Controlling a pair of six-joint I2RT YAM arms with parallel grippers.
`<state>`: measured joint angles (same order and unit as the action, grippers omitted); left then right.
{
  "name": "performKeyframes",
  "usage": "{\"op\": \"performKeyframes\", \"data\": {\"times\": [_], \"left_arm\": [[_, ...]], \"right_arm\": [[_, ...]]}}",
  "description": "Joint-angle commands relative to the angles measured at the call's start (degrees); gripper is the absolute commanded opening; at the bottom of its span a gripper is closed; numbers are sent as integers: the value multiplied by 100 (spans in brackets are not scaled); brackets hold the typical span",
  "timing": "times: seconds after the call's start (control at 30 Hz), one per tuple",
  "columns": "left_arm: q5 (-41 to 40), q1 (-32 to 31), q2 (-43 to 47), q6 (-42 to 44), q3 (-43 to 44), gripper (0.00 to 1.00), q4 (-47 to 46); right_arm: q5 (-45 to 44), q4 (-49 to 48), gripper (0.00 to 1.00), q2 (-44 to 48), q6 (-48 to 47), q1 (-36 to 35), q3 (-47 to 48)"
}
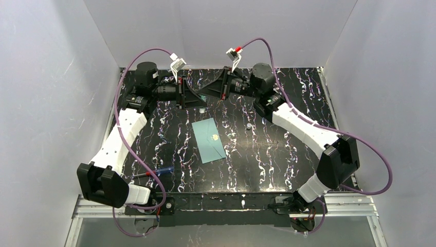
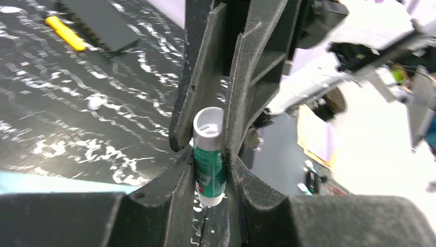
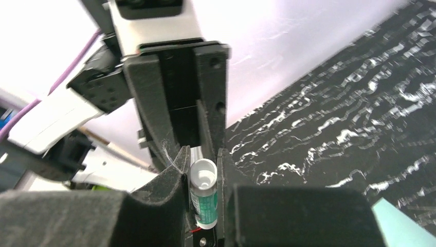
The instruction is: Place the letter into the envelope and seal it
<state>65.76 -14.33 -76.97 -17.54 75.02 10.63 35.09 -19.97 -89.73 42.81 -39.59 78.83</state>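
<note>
sealing step, i'd guess — left gripper point(image 2: 210, 160) and right gripper point(image 3: 202, 165) both clamped the glue stick point(image 2: 208, 139); envelope point(image 1: 210, 140) lay flat nearby. next it needed glue under the flap.

The left claw point(image 2: 209, 171) and the right claw point(image 3: 202, 167) are meeting tip to tip, both pressing on one glue stick point(image 2: 208, 146). Each is blocking the path straight ahead of the other. Just behind the joined claws, the back wall point(image 1: 216, 31) is closing off the room. To either side, the table point(image 1: 298, 108) is stretching out between the claws and the side walls, crossed only by the two arms. On the near side of the claws, the envelope point(image 1: 211, 140) is lying flat, leaving the air above it free. A small grey round thing point(image 1: 249, 126) is sitting beside it, toward the right arm. Well apart, near the left arm's base, a blue-handled tool point(image 1: 157, 173) is lying.
</note>
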Motion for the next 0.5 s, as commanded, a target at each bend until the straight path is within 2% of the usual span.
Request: {"op": "performKeyframes", "data": {"times": [0.0, 0.07, 0.13, 0.17, 0.2, 0.23, 0.27, 0.3, 0.37, 0.43, 0.47], "left_arm": [[1473, -76, 37, -966, 69, 0, -1405], [1579, -73, 21, -982, 136, 0, -1371], [1560, -78, 36, -1005, 167, 0, -1388], [1475, -75, 53, -998, 171, 0, -1395], [1332, -74, 68, -980, 178, 0, -1389], [1134, -71, 87, -940, 182, 0, -1355], [810, -66, 108, -847, 202, 0, -1218], [335, -62, 144, -730, 229, 0, -957], [-573, -56, 192, -881, 195, 0, -820], [-1659, -60, 230, -1353, 89, 0, -954], [-2177, -58, 256, -1638, 56, 0, -891]], "right_arm": [[1629, -1877, 1, 389, 248, -110, -111], [2137, -2056, 1, 277, 452, -110, 47], [2063, -1920, 1, 196, 579, -90, 116], [1741, -1553, 19, 239, 387, -84, 134], [1298, -999, 42, 292, 40, -84, 184], [660, -59, 59, 381, -375, -90, 269], [-84, 442, 69, 490, -676, -96, 313], [-815, 844, 73, 611, -798, -101, 308], [-2240, 1033, 75, 943, -714, -121, 25], [-3501, 772, 75, 1395, -530, -245, -710], [-3966, 346, 75, 1589, -634, -386, -1078]]}}
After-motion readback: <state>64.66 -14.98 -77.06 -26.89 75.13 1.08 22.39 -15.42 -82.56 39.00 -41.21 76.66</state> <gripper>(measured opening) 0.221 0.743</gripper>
